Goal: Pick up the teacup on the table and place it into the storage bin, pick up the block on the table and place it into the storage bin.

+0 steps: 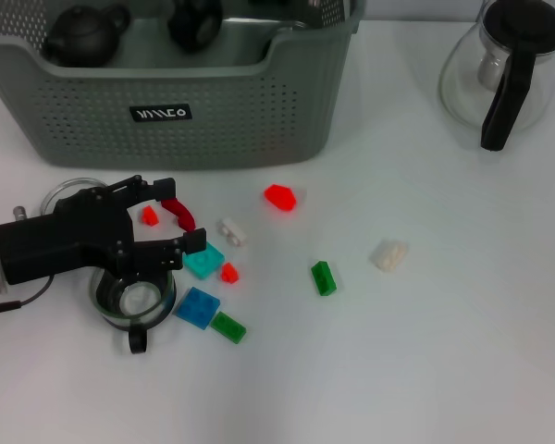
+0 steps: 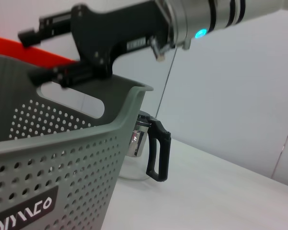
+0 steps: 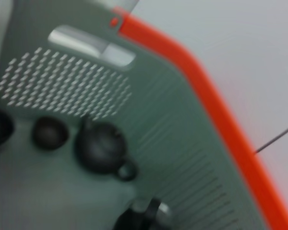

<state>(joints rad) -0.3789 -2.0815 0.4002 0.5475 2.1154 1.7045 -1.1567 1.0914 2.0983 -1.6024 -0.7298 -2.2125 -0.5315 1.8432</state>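
**Bench inventory: left claw over scattered blocks, bin at rear**

- Storage bin (image 1: pixel 203 102): grey-green perforated basket at the rear of the white bench (image 1: pixel 462 351), black label facing the robot. Holds a dark teapot (image 1: pixel 85 35) and another dark vessel (image 1: pixel 196 20).
- Left claw (image 1: pixel 187 220): black, reaching in from the left edge just in front of the bin, fingers spread. A curved red piece (image 1: pixel 178 214) lies between the fingertips; contact cannot be told.
- Glass teacup (image 1: pixel 129 298): clear, with a dark handle, on the bench directly below the left claw's body, partly hidden by it.
- Blocks, all on the bench: small red block (image 1: pixel 149 215) between the claw's fingers; teal block (image 1: pixel 203 261) below the nearer fingertip; white block (image 1: pixel 231 231) and small red block (image 1: pixel 228 272) just beyond the fingertips; blue block (image 1: pixel 197 307) and green block (image 1: pixel 228 326) nearer the robot; red block (image 1: pixel 280 197), green block (image 1: pixel 323 277) and cream block (image 1: pixel 388 254) well apart to the right.
- Glass carafe (image 1: pixel 499 69): black handle, rear right, apart from the bin.
- Right claw (image 2: pixel 38 55): seen from the left wrist view above the bin's rim, fingers apart, nothing between them.
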